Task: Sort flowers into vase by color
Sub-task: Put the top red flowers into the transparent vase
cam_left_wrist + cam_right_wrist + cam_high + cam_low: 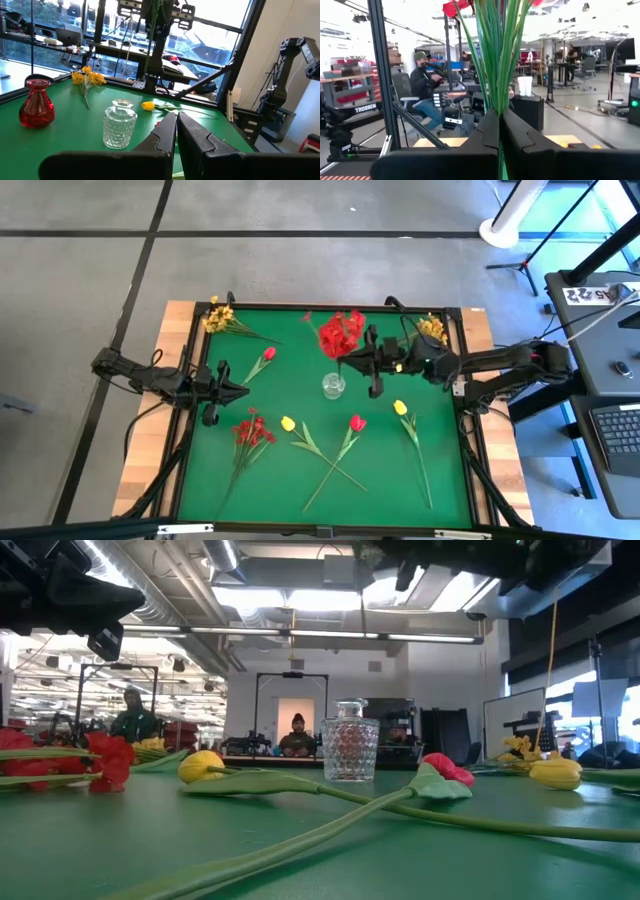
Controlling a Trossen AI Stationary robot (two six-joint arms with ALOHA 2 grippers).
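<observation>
from the high view i see the right end effector held over the middle of the green surface, clamped on a bunch of green stems with the red spray at their far end, just beside the clear glass vase. my right wrist view fills in what the overhead cannot: the stems rise straight out from between the pressed-together fingers, with red petals at their tips, and a seated person shows in the room beyond.

the left end effector hangs near the left edge of the surface, fingers together and holding nothing. its wrist view gives me something the high view hides: a red vase standing on the green, well apart from the clear vase, with a yellow spray behind it and a yellow tulip lying past the clear one.

still lying loose from above: a red tulip near the left arm, a red spray, a yellow tulip whose stem crosses that of a red tulip, another yellow tulip, and yellow sprays at the back left and back right.

the low view puts the clear vase upright and empty, with two people far behind.
</observation>
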